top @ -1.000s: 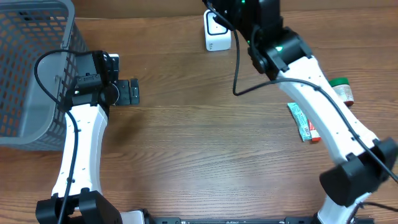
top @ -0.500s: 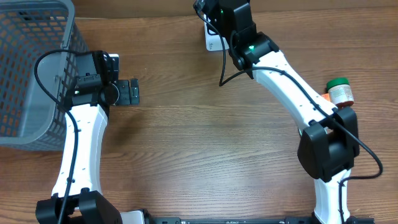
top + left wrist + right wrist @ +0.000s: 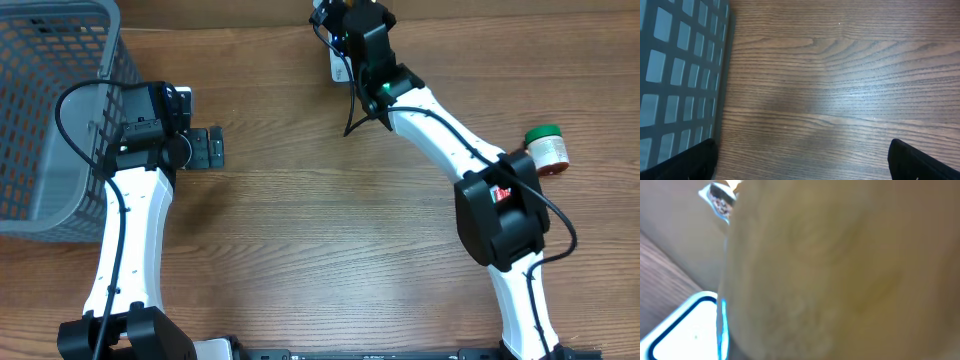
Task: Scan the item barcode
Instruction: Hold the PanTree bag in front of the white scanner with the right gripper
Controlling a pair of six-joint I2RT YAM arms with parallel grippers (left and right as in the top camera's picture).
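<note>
Holding the item close over the scanner, the right gripper is positioned at the far edge of the table. In the right wrist view the item appears as a blurred yellowish mass filling most of the frame. The scanner's white face and blue edge show beneath it at lower left. The right fingers are hidden behind the item, but it hangs clear of the table, so the jaws are pinching it. The left gripper is well off to the scanner's left-arm side, fingers spread wide with only bare wood between them. A grey mesh basket stands farther out on that same side. A green-capped bottle lies well apart on the scanner's right-arm side.
</note>
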